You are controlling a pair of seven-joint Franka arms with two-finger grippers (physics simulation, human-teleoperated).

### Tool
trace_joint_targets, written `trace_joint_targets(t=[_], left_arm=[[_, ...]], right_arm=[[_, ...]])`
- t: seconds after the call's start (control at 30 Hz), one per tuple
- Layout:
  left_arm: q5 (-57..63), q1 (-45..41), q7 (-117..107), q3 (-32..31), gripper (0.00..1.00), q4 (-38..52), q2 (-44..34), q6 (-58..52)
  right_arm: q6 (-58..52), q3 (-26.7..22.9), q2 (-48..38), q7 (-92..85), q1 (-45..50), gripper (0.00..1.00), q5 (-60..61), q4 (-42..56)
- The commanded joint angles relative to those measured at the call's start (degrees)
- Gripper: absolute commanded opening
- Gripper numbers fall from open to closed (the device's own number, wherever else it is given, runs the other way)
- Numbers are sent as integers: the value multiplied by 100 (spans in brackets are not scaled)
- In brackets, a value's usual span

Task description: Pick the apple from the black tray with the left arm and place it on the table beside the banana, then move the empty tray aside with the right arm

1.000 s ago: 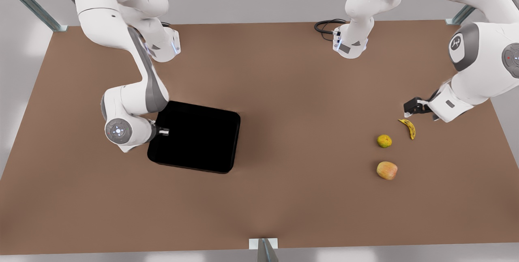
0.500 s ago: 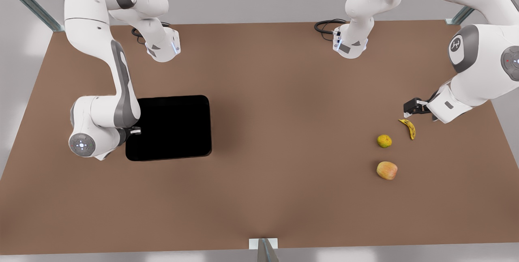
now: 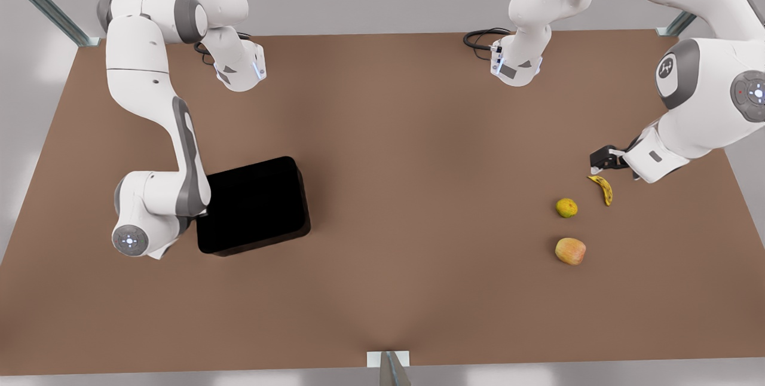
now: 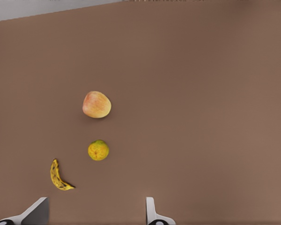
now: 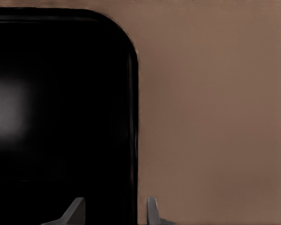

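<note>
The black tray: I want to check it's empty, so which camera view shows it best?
The front view: the black tray shows nearly whole there, with nothing visible inside, one edge tucked under the right arm. The right wrist view gives one rounded corner and wall, with the right end effector astride that wall.

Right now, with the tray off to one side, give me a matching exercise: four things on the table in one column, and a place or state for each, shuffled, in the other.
Things:
1. apple
2. banana
3. black tray
4. yellow-green fruit

Places or states:
A. empty, its wall at the right gripper, on the front view's left
B. closest to the left gripper, whose fingers are open
C. lowest fruit in the front view
D. between the other two fruits

Pairs: 1-C, 2-B, 3-A, 4-D.
</note>
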Motion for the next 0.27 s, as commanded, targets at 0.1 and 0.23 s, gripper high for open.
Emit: trace_joint_targets(t=[0.1,0.23], left_arm=[[14,-5,-155,-2,100,-1,13,150],[23,-5,-164,-2,100,-10,31,194]], right_arm=[[-1612,288,-806,-833,-3,100,255,1646],[-1604,1174,-1581,353,-809,100,-44,1647]])
